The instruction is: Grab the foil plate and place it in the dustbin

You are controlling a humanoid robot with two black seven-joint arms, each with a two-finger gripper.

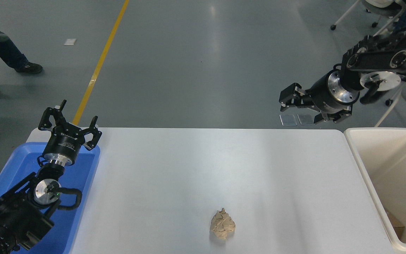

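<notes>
R gripper (283, 102) hung high over the table's far R corner, pointing L, arm coming in from the upper R edge. Fingers looked wide apart w/ nothing between them, so it carried nothing. It sat up and away from the dustbin (356, 155), not over its mouth, so prob. clear of the bin walls on purpose.

Foil plate: not visible anywhere on the table (189, 169) or in the gripper. Bin interior only partly in view; a brownish scrap showed at its near bottom, no foil seen there. My guess: plate is already in the bin, out of sight, task about done.

Tan paper ball (222, 228) lay alone near the front edge, well apart from the gripper. L gripper (69, 124) parked over the blue tray (83, 176) at lower L, fingers spread, empty.
</notes>
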